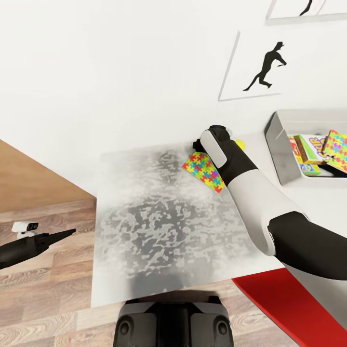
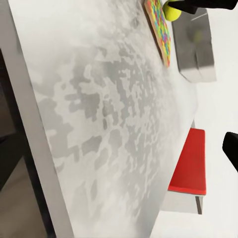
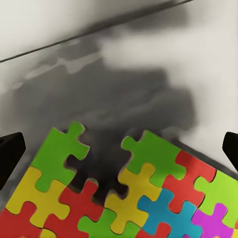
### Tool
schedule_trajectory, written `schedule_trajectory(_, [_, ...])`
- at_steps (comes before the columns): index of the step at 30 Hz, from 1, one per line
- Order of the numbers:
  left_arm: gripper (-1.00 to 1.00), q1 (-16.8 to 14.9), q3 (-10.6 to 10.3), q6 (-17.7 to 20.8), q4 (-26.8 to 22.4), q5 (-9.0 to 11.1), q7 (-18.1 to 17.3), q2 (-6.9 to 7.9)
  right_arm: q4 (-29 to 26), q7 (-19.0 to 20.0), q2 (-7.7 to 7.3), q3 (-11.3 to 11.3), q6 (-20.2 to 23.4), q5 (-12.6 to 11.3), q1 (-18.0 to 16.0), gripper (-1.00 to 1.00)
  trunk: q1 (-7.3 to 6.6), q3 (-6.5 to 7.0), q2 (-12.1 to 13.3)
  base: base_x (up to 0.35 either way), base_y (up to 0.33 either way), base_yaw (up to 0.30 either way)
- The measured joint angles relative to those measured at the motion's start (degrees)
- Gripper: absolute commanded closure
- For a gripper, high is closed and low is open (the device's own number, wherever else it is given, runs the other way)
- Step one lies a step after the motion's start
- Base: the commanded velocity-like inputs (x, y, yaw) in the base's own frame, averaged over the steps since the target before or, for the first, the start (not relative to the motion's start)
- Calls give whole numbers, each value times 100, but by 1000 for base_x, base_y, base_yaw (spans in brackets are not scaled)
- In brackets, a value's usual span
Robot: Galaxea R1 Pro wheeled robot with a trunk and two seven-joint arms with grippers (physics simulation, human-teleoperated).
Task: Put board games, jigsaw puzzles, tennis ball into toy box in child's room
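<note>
we hover our right gripper (image 3: 119, 144), fingers spread wide, over the jigsaw puzzle (image 1: 205, 172) at the table's (image 1: 159, 226) far edge; next we must lower and pinch its thin rim. the toy box (image 1: 279, 144), right, holds games. our left gripper (image 1: 65, 233) hangs beside the table, and whether it's open we can't tell. white wall, wood floor.

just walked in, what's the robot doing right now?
Tidying toys. The right gripper hangs open over a jigsaw puzzle lying on the table, with the tennis ball beside it. The toy box already holds another puzzle and board games. The left gripper idles off the table's edge.
</note>
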Motion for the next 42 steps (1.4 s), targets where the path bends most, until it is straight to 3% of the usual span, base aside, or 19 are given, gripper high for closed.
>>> schedule_trajectory(16, [-100, 0, -1, 3, 1, 0, 0, 0, -4, 4, 0, 4, -3, 51, -3, -100, 0, -148, -2, -13, 0, 0])
schedule_trajectory(31, [-100, 0, 2, -4, 0, -9, -18, 0, -177, 10, 0, -9, 16, 81, -3, -100, 1, -269, -2, -284, 16, 0])
schedule_trajectory(42, [-100, 0, 5, -5, 0, 1, -18, 0, -188, 5, 0, -11, 33, 105, -3, -100, -2, -273, -3, -50, 0, 0])
